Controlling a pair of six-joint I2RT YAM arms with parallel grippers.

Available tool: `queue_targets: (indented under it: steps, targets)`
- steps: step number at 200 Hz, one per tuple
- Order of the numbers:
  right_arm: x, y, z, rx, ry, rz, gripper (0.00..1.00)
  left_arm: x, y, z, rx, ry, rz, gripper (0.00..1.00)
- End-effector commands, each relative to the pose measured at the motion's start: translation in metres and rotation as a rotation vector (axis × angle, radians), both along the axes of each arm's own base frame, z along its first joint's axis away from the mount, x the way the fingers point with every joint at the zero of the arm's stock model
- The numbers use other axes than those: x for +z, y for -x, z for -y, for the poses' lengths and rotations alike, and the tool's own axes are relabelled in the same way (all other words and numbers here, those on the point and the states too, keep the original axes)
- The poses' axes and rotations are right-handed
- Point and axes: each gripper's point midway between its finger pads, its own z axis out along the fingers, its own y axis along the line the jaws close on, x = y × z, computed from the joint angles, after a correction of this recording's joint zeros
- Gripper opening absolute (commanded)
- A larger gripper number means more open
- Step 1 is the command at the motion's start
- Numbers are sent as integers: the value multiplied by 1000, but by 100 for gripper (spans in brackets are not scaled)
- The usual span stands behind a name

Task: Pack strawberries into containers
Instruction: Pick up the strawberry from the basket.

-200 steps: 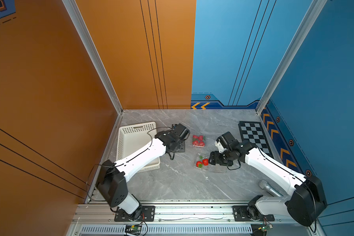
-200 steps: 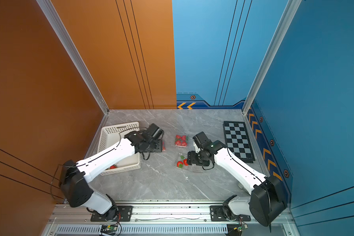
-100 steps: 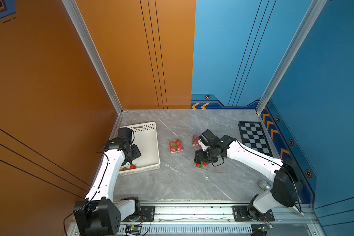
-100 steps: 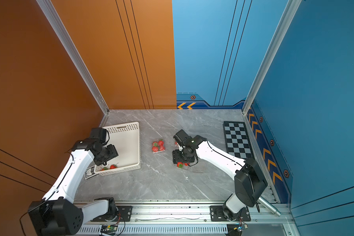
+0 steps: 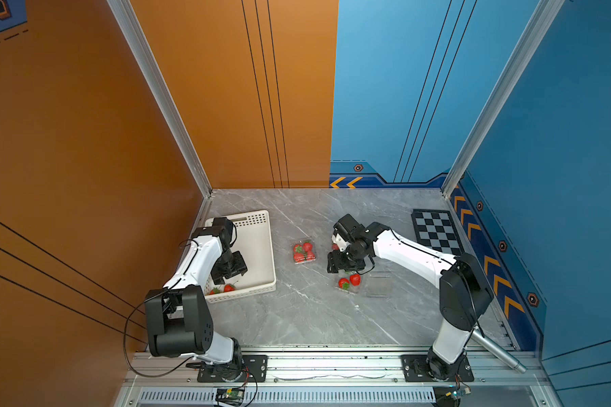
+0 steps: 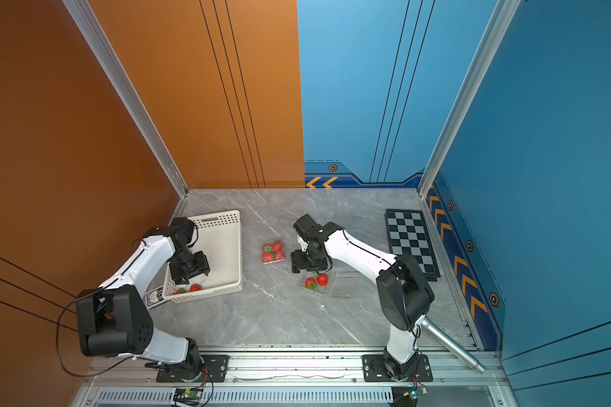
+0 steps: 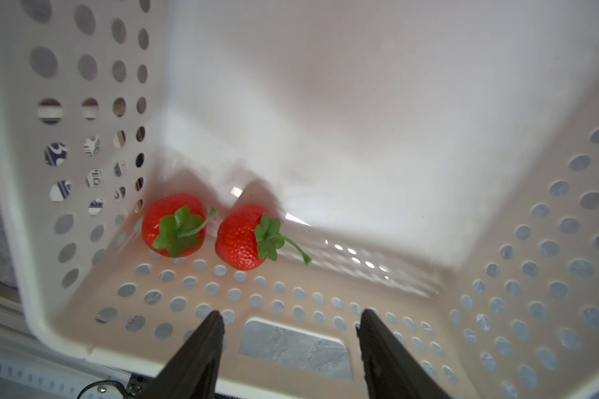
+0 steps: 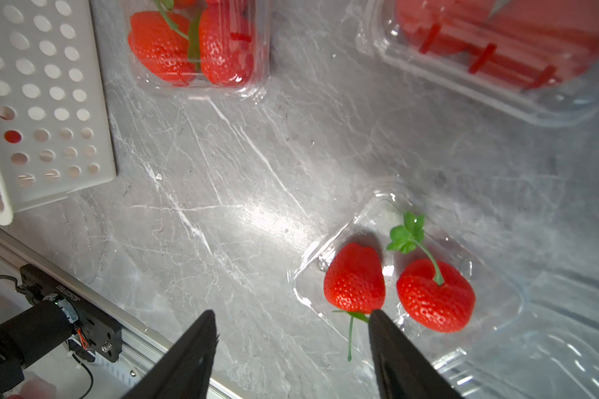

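Left gripper [image 7: 290, 312] spread, empty, over basket [image 7: 25, 221]; two strawberries [image 7: 237, 238] in basket's corner; drop jaws astride one berry, clear of wall; right gripper [image 8: 291, 312] spread, empty, away from basket.

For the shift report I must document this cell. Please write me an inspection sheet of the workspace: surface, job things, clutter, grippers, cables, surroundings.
Surface: grey marble table; no spills seen.
Job's things: two strawberries in the white basket; two more in the open container; a filled container nearby; a third container with berries, mostly hidden by the right arm in both top views.
Clutter: chessboard, metal cylinder, printed card beside the basket.
Grippers: left gripper open, empty, over the basket; right gripper open, empty, beside the open container.
Cables: black cable loops off the left arm base.
Surroundings: orange wall, blue wall, aluminium rail in front.
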Motion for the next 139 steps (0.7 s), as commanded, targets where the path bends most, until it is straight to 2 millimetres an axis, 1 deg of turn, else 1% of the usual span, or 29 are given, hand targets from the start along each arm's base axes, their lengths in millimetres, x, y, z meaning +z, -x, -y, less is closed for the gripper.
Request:
queue_targets:
  steps: [1, 28, 46, 78, 93, 118, 139]
  targets:
    - [-1, -6, -5, 32, -26, -7, 71, -8, -4, -2, 3, 17, -42, 64]
    - [-9, -8, -5, 32, -36, -22, 71, -16, -10, -10, 16, 16, -38, 64]
    - [-11, -9, -4, 24, -39, -27, 71, -25, -9, -16, 11, 7, -68, 64]
    - [-15, -11, 2, 5, -30, -35, 71, -44, -8, -14, 8, 43, -94, 63]
    - [-16, -10, 2, -1, -33, -36, 71, -49, -8, -13, 11, 51, -103, 63]
    - [-15, -9, 5, -9, -36, -36, 71, -49, -9, -13, 13, 49, -102, 63]
    - [-13, -7, 8, -15, -37, -33, 71, -53, -1, -14, 23, 42, -123, 63]
